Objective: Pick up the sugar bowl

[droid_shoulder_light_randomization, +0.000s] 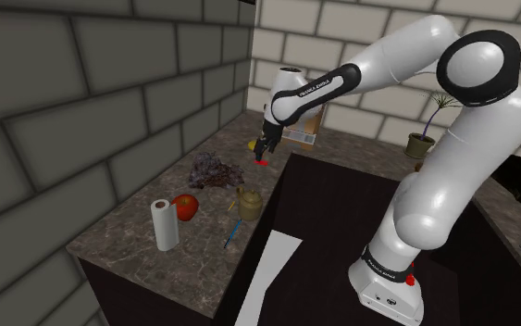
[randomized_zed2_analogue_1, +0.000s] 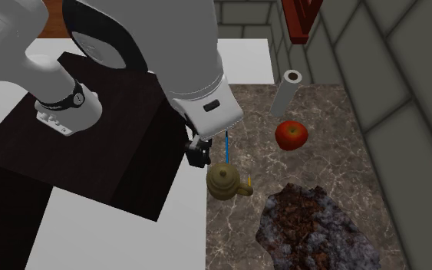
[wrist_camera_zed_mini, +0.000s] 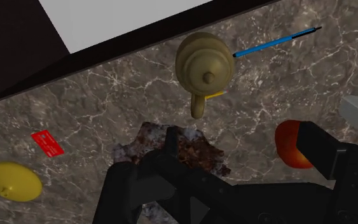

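Risk, misalignment: the gripper [wrist_camera_zed_mini: 240, 133] is hovering high over a mottled rust-and-grey patch [wrist_camera_zed_mini: 184, 149], off to one side of the sugar bowl [wrist_camera_zed_mini: 204, 67]; a straight descent from here is likely closing on nothing
Risk, tipping: the bowl is presenting a rounded body, so a finger landing on the lid or the side stub is likely rolling or skidding it across the counter [droid_shoulder_light_randomization: 129, 231]
Risk, edge: the bowl is standing near the counter's edge, beside the dark stand [droid_shoulder_light_randomization: 341, 213]; a sideways nudge is risking sending it off
Risk, clutter: a blue pen [wrist_camera_zed_mini: 276, 42] is lying just beside the bowl and may be getting caught by a closing finger
Gripper state: fingers standing wide apart, gripping nothing
Bowl position: upright on the marbled counter, between the patch and the pen, with a red fruit [wrist_camera_zed_mini: 289, 143] and a paper roll [droid_shoulder_light_randomization: 164, 225] lying further along
Bowl appearance: dull brass-olive colouring, squat and round, a domed lid with a small knob sitting on top, one short stub projecting from the side
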You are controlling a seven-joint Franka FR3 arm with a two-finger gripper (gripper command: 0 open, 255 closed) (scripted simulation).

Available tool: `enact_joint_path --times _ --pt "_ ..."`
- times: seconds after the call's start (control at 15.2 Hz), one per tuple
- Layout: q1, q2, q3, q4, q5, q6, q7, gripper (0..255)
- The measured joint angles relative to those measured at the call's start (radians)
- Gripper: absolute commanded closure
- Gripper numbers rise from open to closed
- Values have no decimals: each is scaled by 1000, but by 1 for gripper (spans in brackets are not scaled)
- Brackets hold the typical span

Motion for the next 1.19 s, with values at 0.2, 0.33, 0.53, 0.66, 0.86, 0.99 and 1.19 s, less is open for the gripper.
enact_joint_path --times 0.2,0.33,0.53,0.66,0.86,0.99,1.19 --pt "4 121 -4 50 46 54 -36 0" --pt "-1 204 -5 81 82 93 -68 0" --pt "-13 317 5 136 132 133 -111 0" --pt "-22 399 17 187 161 151 -132 0" --pt "-40 510 39 246 199 186 -159 0" --pt "-55 584 52 306 216 191 -175 0" --pt "-73 694 72 385 238 208 -190 0"
